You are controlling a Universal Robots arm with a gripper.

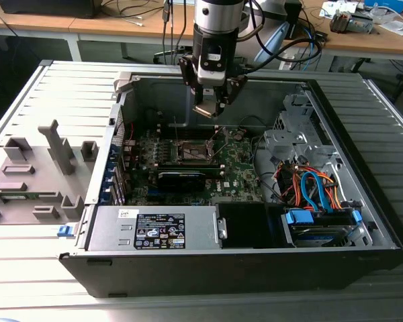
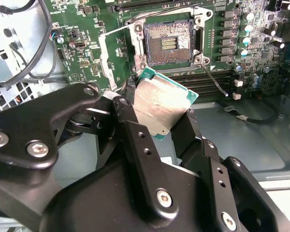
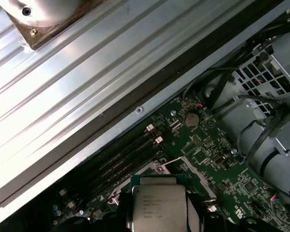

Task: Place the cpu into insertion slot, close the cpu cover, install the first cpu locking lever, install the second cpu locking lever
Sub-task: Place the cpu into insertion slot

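Observation:
My gripper [image 1: 211, 107] hangs above the motherboard [image 1: 238, 168] inside the open computer case, shut on the cpu [image 2: 162, 104]. The chip is a flat square with a silver top and a green edge, pinched at two opposite sides by the black fingers [image 2: 135, 135]. It shows again in the first wrist view as the cpu [image 3: 158, 208]. Below it lies the insertion slot [image 2: 168, 42], uncovered, its brownish pin field bare; in the exterior view the insertion slot [image 1: 193, 153] sits under the gripper. The cpu cover [image 2: 104, 53] is swung open beside the slot. A thin locking lever [image 2: 213, 77] sticks out, unlatched.
Long black memory slots [image 2: 203, 82] run beside the socket. A drive cage with orange and blue cables [image 1: 309, 188] fills the case on the exterior view's right, and a power supply [image 1: 154, 231] sits at the front. The case wall [image 3: 135, 96] rises close by. Grey fixtures [image 1: 33, 174] stand outside.

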